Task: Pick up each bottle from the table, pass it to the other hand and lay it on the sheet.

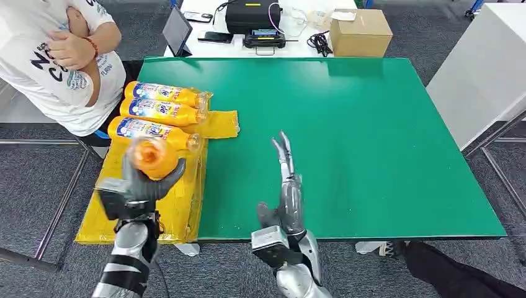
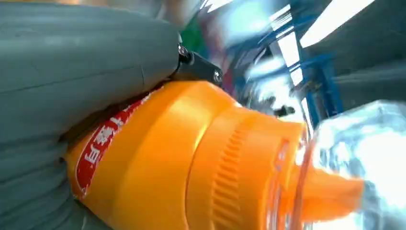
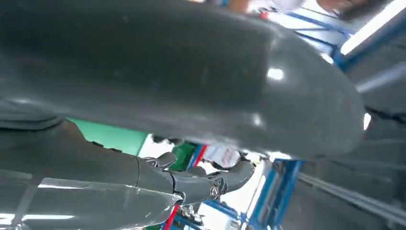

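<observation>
Over the near-left corner of the green table (image 1: 372, 155), the left hand (image 1: 139, 186) is clamped around an orange bottle (image 1: 154, 158), holding it up above the yellow sheet (image 1: 180, 211). From the head view it's seen end-on and a bit blurred, so it looks like a round orange blob. The left wrist view is way better for detail: orange body, ribbed orange cap with a pointed nozzle under a clear cover, and a red label with white characters on it. I can't actually read them, they're turned sideways and partly tucked under the grey thumb (image 2: 81, 62).

Three more bottles (image 1: 162, 110) lie side by side on the far part of the sheet, touching each other, caps pointing right. Same orange plastic, with blue, white and yellow labels. There's print on them but it's too small to make out.

The right hand (image 1: 285, 180) is holding nothing, fingers stretched out straight and close together, pointing away over the near middle of the table. It's well apart from the held bottle.

A person in a white T-shirt (image 1: 56, 68) with dark lettering sits at the far left with arms crossed; the letters are folded up and cut off, so I can't tell the wording. Past the far edge there's a cardboard box (image 1: 360, 32), a black case (image 1: 251, 15) and a tablet (image 1: 177, 30).
</observation>
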Controlling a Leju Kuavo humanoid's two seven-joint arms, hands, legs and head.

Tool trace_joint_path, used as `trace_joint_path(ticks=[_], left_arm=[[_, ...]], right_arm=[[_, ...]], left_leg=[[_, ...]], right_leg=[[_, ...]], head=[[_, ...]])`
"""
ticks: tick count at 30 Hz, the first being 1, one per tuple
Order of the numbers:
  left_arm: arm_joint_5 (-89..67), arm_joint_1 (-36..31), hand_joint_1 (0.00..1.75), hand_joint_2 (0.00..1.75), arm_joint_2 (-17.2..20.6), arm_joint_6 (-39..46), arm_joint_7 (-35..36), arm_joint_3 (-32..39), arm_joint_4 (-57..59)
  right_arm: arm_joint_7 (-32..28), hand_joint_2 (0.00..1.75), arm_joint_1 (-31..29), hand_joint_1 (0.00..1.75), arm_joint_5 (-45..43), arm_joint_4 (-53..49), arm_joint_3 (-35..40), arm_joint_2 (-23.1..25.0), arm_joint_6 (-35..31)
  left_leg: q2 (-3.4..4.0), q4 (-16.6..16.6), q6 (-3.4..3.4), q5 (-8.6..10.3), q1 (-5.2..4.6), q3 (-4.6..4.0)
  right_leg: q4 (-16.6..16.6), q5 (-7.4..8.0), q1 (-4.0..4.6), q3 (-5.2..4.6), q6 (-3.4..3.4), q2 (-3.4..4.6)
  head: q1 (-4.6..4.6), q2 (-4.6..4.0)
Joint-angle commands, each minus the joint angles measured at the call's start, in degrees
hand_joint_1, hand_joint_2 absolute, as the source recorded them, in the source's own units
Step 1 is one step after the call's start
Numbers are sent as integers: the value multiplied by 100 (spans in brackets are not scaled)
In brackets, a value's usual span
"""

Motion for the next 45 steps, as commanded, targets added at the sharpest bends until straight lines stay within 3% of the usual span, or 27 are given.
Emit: trace_joint_path(ticks=[1, 3, 7, 10, 21, 29, 39, 40, 42, 43, 45], left_arm=[[-4484, -1289, 175, 175, 749, 1351, 881, 618, 2086], [-5460, -1344, 175, 175, 764, 1351, 1206, 800, 2314], [-5645, -1387, 175, 175, 797, 1351, 1323, 769, 2426], [-6174, -1759, 175, 175, 1018, 1304, 1966, 379, 3489], [-5133, -1917, 175, 175, 1069, 220, 1657, 518, 4023], [-5133, -1917, 175, 175, 1069, 220, 1657, 518, 4023], [-5044, -1861, 175, 175, 1248, -541, 1827, 215, 4358], [-5521, -1846, 115, 175, 1327, -414, 2108, -132, 4410], [-5506, -1805, 80, 175, 1289, -442, 2091, -143, 4474], [-5748, -1798, 17, 175, 1286, -510, 2245, -330, 4582], [-5968, -1796, 0, 175, 1319, -721, 2377, -545, 4690]], right_arm=[[-117, 0, -202, 0, -267, -153, 107, -170, 165], [-84, 0, -191, 0, -272, -197, 106, -168, 208], [-73, 0, -184, 0, -273, -207, 98, -171, 215], [-21, 0, -120, 0, -272, -287, 55, -196, 341], [122, 0, -79, 0, -213, -345, -131, -174, 554], [122, 0, -79, 0, -213, -345, -131, -174, 554], [168, 0, -104, 0, -291, -137, -190, -104, 889], [176, 0, -109, 0, -331, -120, -201, -97, 986], [177, 0, -112, 0, -323, -92, -220, -89, 991], [196, 0, -115, 0, -360, -70, -238, -88, 1062], [244, 0, -140, 0, -187, -8, -223, -118, 1059]], left_leg=[[3, -5, -13, -2, 9, 29], [18, -4, -9, -2, 4, 17], [12, -2, -13, -9, 12, 34], [6, -1, -12, -8, 11, 31], [3, 6, -17, -15, 19, 33], [5, 2, -10, -5, 10, 12], [13, -6, -9, -1, 5, 17], [17, -5, -14, -7, 10, 29], [10, -7, -9, 0, 4, 19], [16, -7, -13, -6, 10, 34], [19, -8, -12, -7, 9, 37]], right_leg=[[-5, -3, 10, 30, -17, 0], [-2, 3, 5, 13, -11, 14], [-3, -7, 13, 33, -15, 6], [-1, -8, 11, 32, -13, -1], [0, -14, 20, 38, -21, -4], [0, -5, 11, 14, -10, -1], [-3, 0, 5, 14, -9, 8], [-5, -4, 11, 27, -15, 11], [-3, -1, 5, 16, -9, 5], [-6, -4, 10, 31, -14, 9], [-6, -4, 10, 32, -14, 12]], head=[[2, 0], [-2, 0], [0, 0], [-2, 0], [0, 0], [0, 0], [0, 0], [0, 0], [0, 0], [0, 0], [-2, 0]])
